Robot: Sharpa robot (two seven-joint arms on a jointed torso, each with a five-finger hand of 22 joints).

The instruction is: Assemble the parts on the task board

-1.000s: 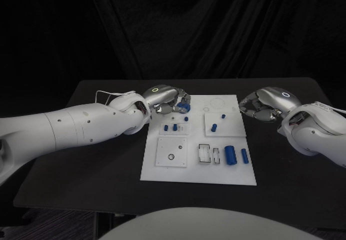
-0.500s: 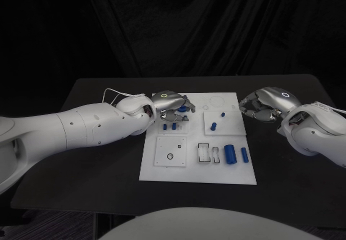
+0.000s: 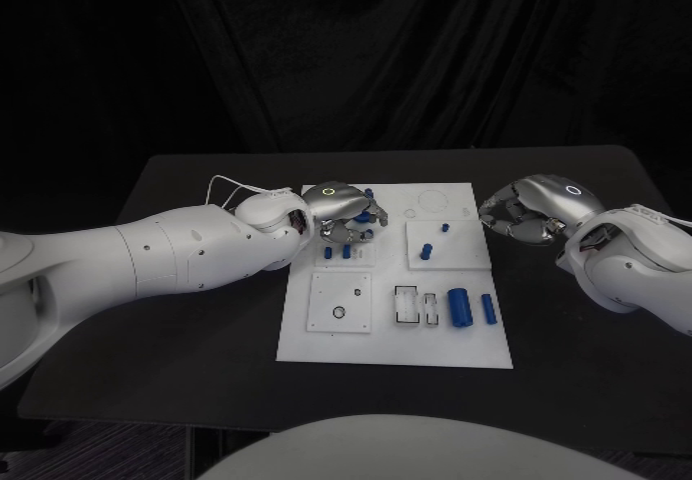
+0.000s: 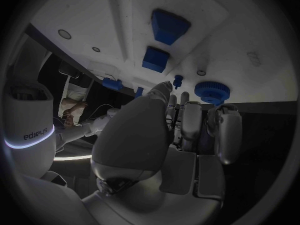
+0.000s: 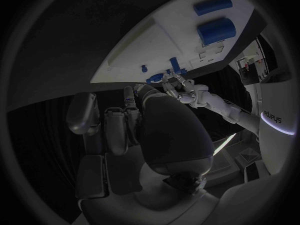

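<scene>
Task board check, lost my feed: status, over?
Left hand over the task board's far-left corner, blue gear beyond its fingertips, grip unclear. Right hand beside board, curled, holding nothing. Nothing blocking.

White rounded arms, silver hands (image 3: pixel 335 203) with dark-padded fingers (image 4: pixel 228 132), glowing ring markings.

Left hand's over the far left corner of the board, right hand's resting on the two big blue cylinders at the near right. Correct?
Not quite. The left hand is placed as you say, but the right hand sits off the task board's far right edge, away from the two blue cylinders. The head view shows it.
</scene>
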